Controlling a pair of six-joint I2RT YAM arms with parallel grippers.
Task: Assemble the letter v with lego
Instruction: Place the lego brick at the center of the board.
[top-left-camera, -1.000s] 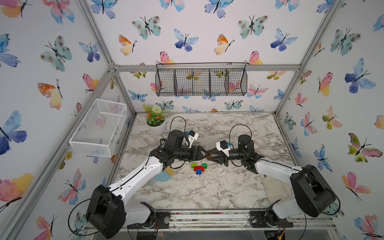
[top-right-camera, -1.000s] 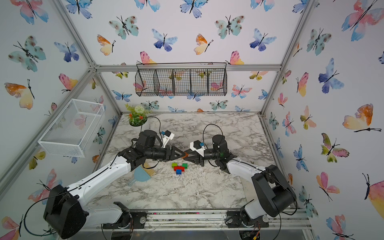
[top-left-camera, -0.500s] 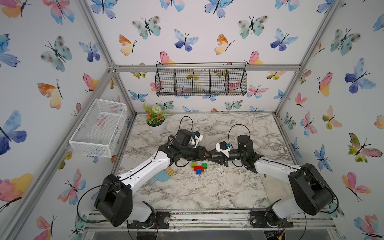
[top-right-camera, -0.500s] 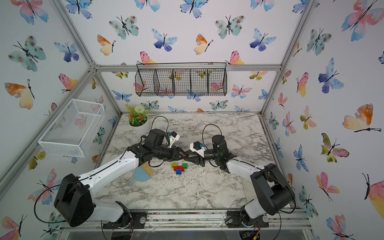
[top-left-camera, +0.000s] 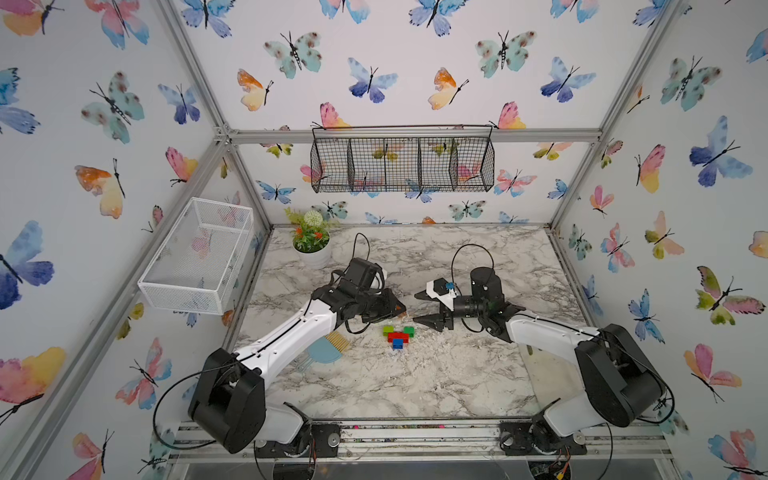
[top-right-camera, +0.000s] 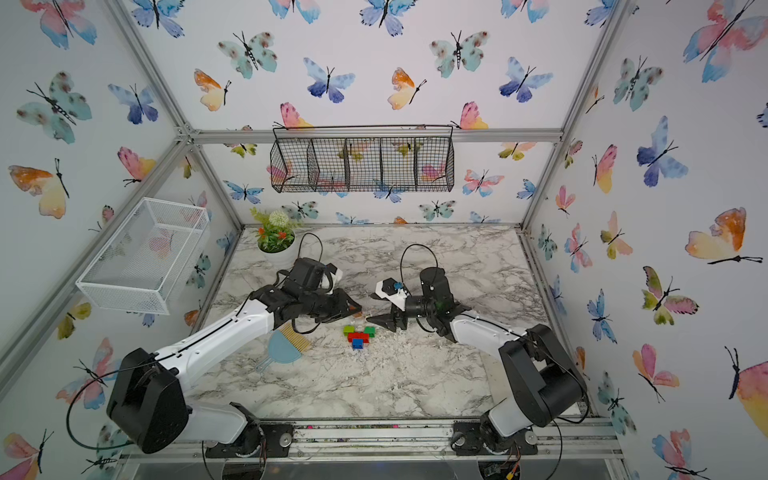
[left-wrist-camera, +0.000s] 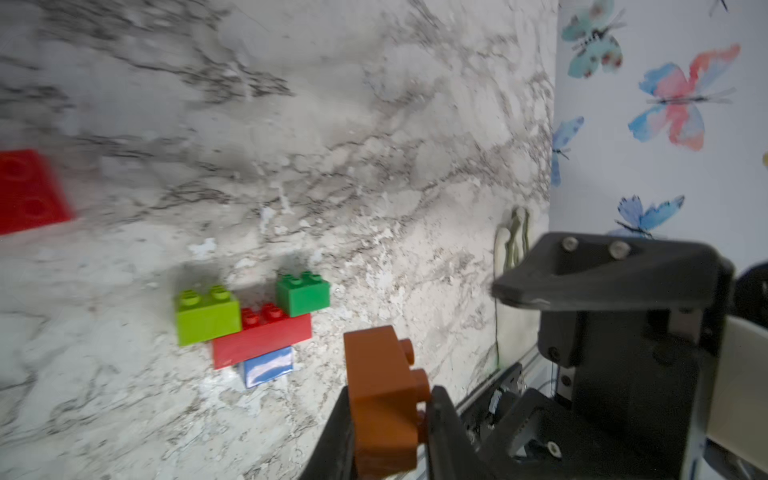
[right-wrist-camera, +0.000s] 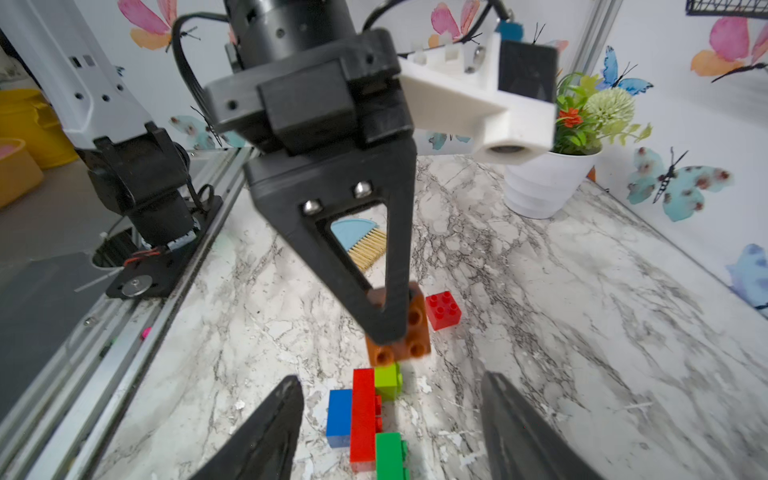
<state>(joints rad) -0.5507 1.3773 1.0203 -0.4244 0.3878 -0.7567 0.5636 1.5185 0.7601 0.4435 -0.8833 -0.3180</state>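
Left gripper (left-wrist-camera: 390, 401) is clamped on the orange brick (left-wrist-camera: 374, 365), holding it in the air just beside the half-built V (top-left-camera: 397, 335). The V lies flat on the marble table (top-left-camera: 415, 382) between the two arms: blue brick (left-wrist-camera: 268, 366) at the point, long red brick (left-wrist-camera: 262, 338) on it, then the lime brick (left-wrist-camera: 207, 318) and green brick (left-wrist-camera: 302, 296). Right gripper (top-left-camera: 414, 308) hangs close by, jaws spread, nothing in them.

What I'd worry about: the orange brick is pinched by one end, with one finger on its studded face, so it could twist under a push. Its studs also face the right gripper rather than running the way the V's studs do, so I'd guess it needs turning first. And nothing pins the V down, so a push might slide it or pop the lime brick off.

Hard to see: the loose red square brick (right-wrist-camera: 443, 311) is cut off in the left wrist view, and I can't find it in the top views. The brush (top-left-camera: 326, 350) is partly under the left arm.
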